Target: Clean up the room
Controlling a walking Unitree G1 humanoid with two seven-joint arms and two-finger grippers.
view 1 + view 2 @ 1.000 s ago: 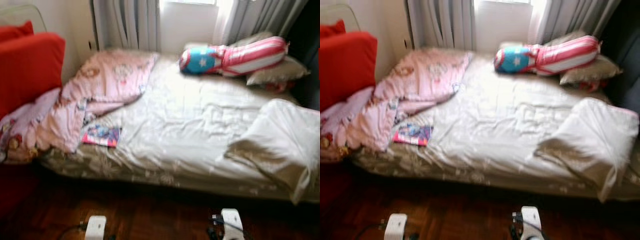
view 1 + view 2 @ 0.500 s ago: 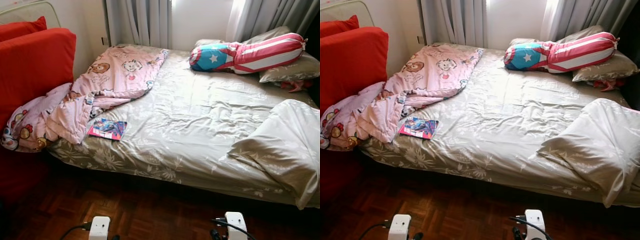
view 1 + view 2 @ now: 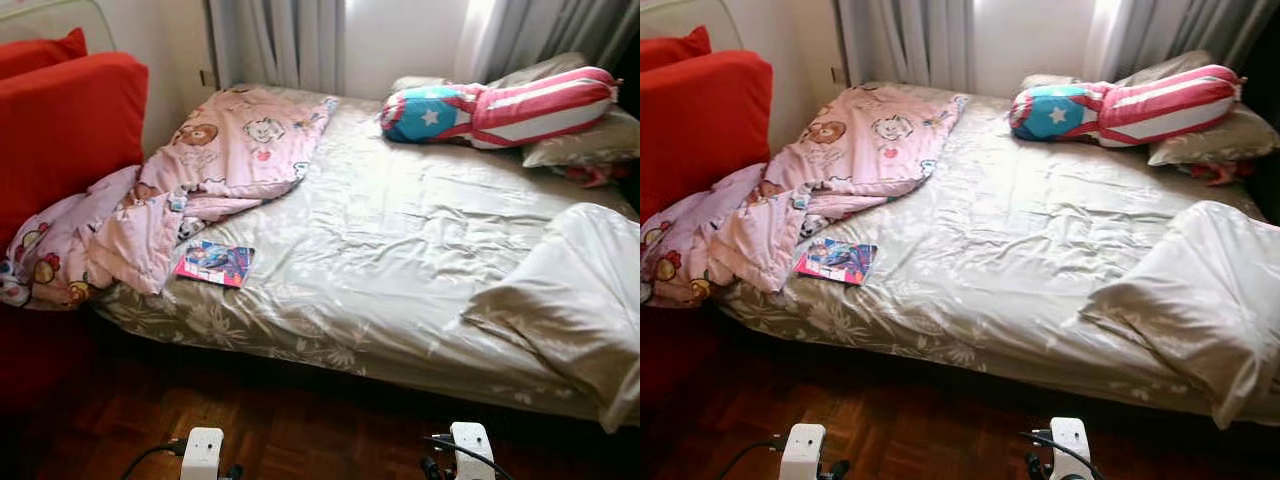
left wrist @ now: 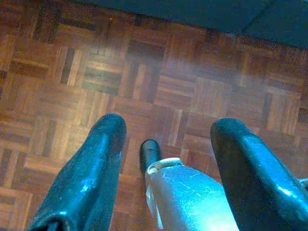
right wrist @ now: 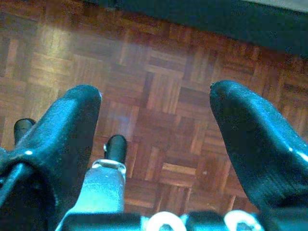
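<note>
Beside a red sofa (image 3: 60, 130), an unmade bed (image 3: 400, 260) awaits tidying: a thin glossy booklet (image 3: 214, 263) lies flat near the mattress edge, just beside a soft, rumpled pink cartoon blanket (image 3: 190, 180) spilling off the corner. Light and slippery, the booklet looks best pinched at its free edge. Both arms hang idle over the parquet floor (image 4: 159, 86), left gripper (image 4: 166, 137) and right gripper (image 5: 154, 103) spread wide and empty.

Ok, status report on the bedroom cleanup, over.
Both end effectors open, empty, hanging over the parquet floor. Magazine on the bed beside a rumpled pink blanket. Nothing between robot and bed.
</note>
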